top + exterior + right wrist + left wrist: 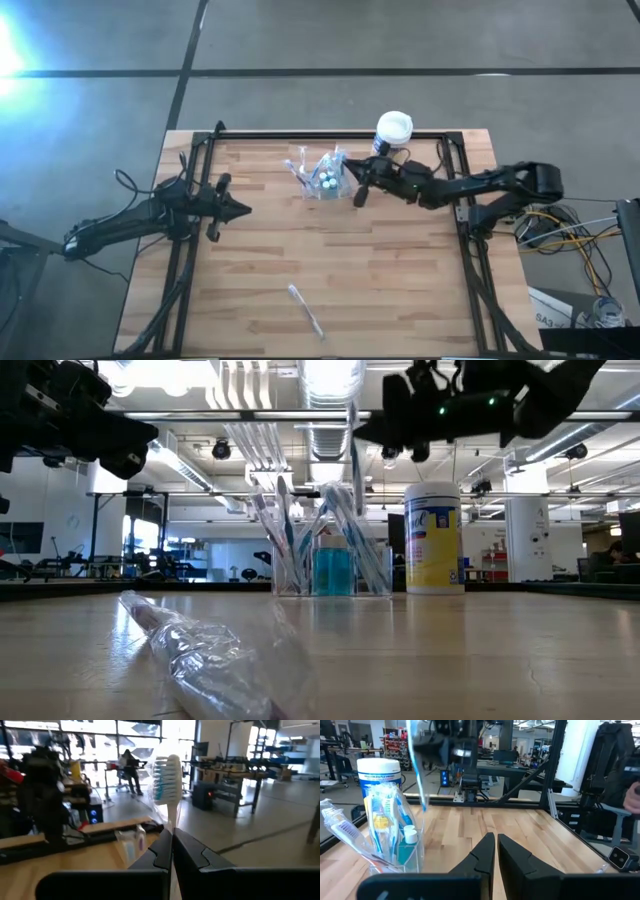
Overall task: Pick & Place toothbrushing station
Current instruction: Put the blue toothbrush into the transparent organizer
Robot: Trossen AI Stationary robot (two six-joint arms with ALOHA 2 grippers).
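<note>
Toothbrushing station [322, 178] contents blurred; right tool [172, 851] pinching toothbrush [167, 785], handle hidden; left tool [496, 854] pressed together.

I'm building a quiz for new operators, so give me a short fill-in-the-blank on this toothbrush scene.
1. The right gripper is shut on a ____.
2. The see-through cup stands beside a yellow canister with a ____ lid.
3. The wrapped toothbrush lies on the table, ____ the cup.
4. The left gripper holds ____.

Missing words: toothbrush; white; apart from; nothing
</note>
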